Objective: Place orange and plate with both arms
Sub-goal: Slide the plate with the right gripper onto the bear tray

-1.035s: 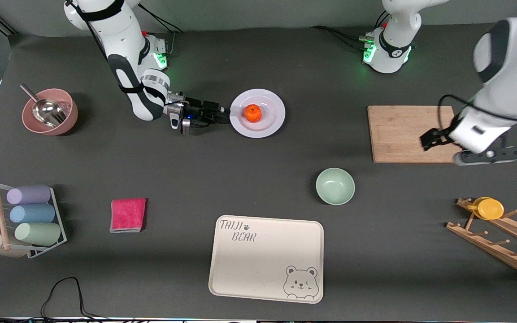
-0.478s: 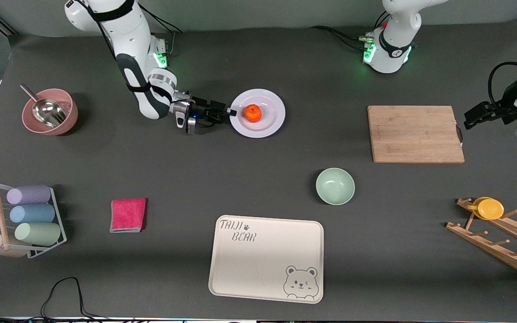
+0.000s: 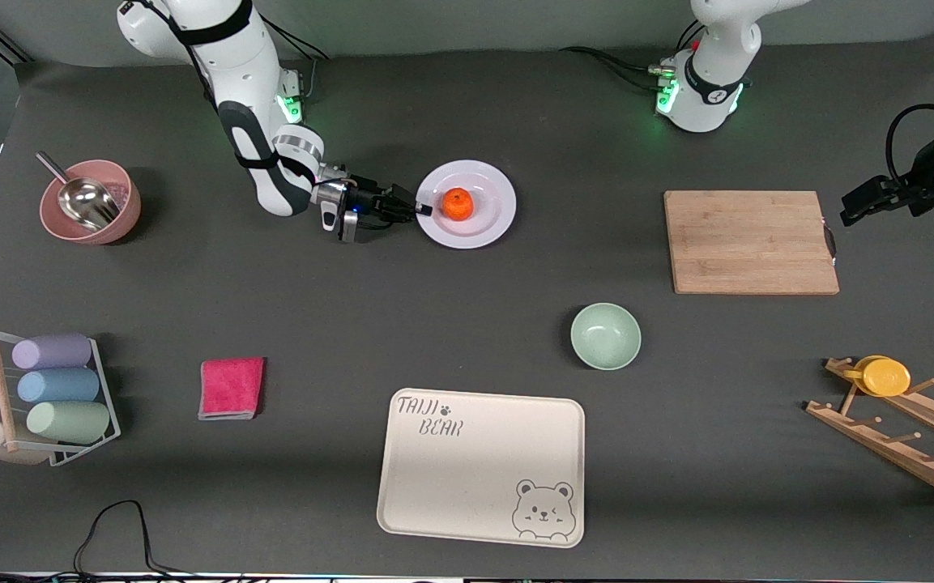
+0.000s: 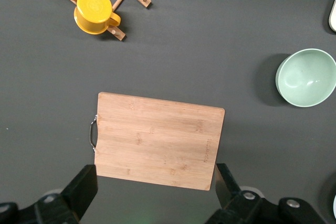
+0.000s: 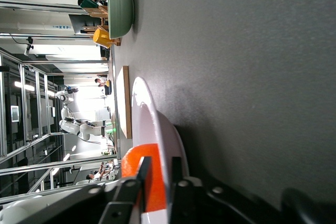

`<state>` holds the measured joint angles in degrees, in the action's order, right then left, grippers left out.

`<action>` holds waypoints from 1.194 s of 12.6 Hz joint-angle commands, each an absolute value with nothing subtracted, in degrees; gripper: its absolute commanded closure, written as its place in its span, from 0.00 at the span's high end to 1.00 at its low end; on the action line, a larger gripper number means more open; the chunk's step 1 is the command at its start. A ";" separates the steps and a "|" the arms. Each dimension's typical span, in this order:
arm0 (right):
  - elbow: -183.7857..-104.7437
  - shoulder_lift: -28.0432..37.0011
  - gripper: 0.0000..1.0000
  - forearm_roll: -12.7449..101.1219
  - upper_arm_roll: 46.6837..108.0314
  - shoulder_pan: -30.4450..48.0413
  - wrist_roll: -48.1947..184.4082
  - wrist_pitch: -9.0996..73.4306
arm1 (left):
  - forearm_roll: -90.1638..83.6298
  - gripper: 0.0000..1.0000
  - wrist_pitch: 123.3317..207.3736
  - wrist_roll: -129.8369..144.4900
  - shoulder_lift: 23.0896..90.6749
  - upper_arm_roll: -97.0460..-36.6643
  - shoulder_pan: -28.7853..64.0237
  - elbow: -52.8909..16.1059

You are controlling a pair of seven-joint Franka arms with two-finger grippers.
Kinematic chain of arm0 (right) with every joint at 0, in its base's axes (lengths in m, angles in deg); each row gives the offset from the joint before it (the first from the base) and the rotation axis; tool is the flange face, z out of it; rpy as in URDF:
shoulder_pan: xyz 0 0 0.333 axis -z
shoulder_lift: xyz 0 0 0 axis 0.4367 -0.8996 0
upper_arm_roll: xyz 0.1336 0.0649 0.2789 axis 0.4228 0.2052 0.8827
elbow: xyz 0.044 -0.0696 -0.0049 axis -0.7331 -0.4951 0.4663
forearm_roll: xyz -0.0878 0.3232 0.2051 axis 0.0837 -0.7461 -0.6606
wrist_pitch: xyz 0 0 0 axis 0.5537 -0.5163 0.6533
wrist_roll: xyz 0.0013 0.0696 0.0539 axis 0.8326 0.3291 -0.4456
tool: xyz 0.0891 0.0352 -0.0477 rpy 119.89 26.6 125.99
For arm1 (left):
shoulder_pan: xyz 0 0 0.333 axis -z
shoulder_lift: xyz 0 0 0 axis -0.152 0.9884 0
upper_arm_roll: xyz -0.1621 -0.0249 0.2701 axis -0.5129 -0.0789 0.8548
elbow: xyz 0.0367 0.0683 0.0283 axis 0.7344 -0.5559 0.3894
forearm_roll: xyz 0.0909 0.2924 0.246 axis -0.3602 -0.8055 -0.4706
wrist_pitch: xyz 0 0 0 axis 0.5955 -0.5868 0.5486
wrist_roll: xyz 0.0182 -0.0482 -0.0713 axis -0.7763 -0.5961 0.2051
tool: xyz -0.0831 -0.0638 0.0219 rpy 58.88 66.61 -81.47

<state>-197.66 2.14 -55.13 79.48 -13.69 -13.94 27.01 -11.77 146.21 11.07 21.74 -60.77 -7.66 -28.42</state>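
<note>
The orange (image 3: 457, 203) sits in the middle of the pale plate (image 3: 487, 227), which rests on the table near the robots' bases. My right gripper (image 3: 424, 209) lies low at the plate's rim on the side toward the right arm's end. It is closing. In the right wrist view (image 5: 160, 162) one finger is above the rim and one below. A small gap remains over the plate (image 5: 149, 114), with the orange (image 5: 152, 182) just past the fingertips. My left gripper (image 3: 854, 207) is open and empty, high over the table's left-arm end, beside the cutting board (image 3: 750, 241).
A mint-green bowl (image 3: 605, 335) and a cream bear tray (image 3: 479, 465) lie nearer the front camera. A wooden rack holds a yellow cup (image 3: 884, 376). A pink bowl with a scoop (image 3: 90, 202), a pink cloth (image 3: 232, 387) and a cup rack (image 3: 53, 397) are toward the right arm's end.
My right gripper has slid toward the plate, and its fingers now straddle the rim. My left arm has swung off the cutting board toward its end of the table. The plate and orange have not moved.
</note>
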 commanded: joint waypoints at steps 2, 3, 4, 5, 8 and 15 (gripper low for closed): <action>-196.68 -0.18 0.00 -57.22 79.56 -13.92 -16.07 26.41 | -10.94 1.00 145.92 11.93 20.36 -60.39 -7.43 -29.07; -196.68 -0.01 0.00 -57.22 79.64 -13.66 -15.72 26.23 | -10.94 1.00 146.18 11.93 20.36 -60.48 -7.43 -29.07; -196.68 0.17 0.00 -57.04 79.47 -13.39 -14.76 25.45 | -10.94 1.00 146.36 11.93 20.36 -60.40 -7.51 -29.07; -196.59 0.69 0.00 -56.17 79.47 -12.35 -12.92 25.18 | -10.94 1.00 146.45 11.93 20.54 -60.48 -7.51 -29.07; -194.93 5.25 0.00 -50.73 79.29 -7.43 -4.32 25.44 | -10.85 1.00 146.89 11.93 20.54 -60.48 -7.51 -29.07; -173.52 3.79 0.00 -34.04 78.68 3.91 15.03 30.96 | -10.76 1.00 147.51 11.49 20.71 -60.48 -7.07 -29.07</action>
<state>-180.75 5.54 -38.80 78.58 1.54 10.23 28.52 -11.36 147.04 11.07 21.70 -60.91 -7.54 -28.44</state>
